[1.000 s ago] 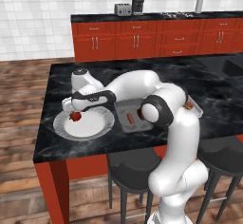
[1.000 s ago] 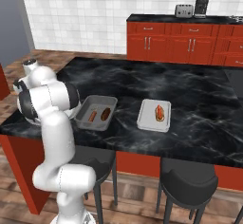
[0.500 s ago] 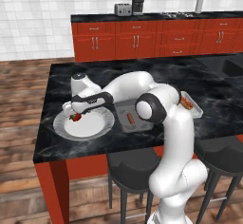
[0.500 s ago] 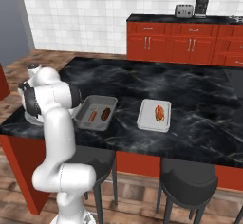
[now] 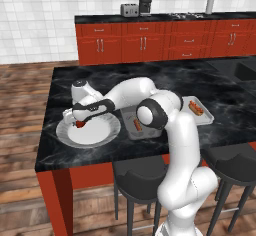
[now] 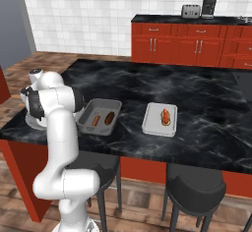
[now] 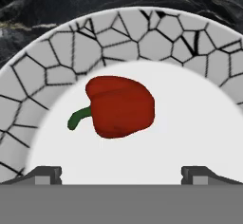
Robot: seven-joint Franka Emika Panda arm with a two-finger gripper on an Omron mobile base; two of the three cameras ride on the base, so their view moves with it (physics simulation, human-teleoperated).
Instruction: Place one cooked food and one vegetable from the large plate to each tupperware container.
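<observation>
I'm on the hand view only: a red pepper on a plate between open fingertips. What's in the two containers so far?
Observer: The near tupperware container holds the sausage and the dark brown vegetable, side by side.
Operator: And the other one?
Observer: The far tupperware container holds only the hot dog; no vegetable is in it.
Operator: Where is that tray relative to the plate?
Observer: In the left base view, the large plate sits at the counter's left end; the far container is to its right, beyond the near one. The red pepper lies under the gripper.
</observation>
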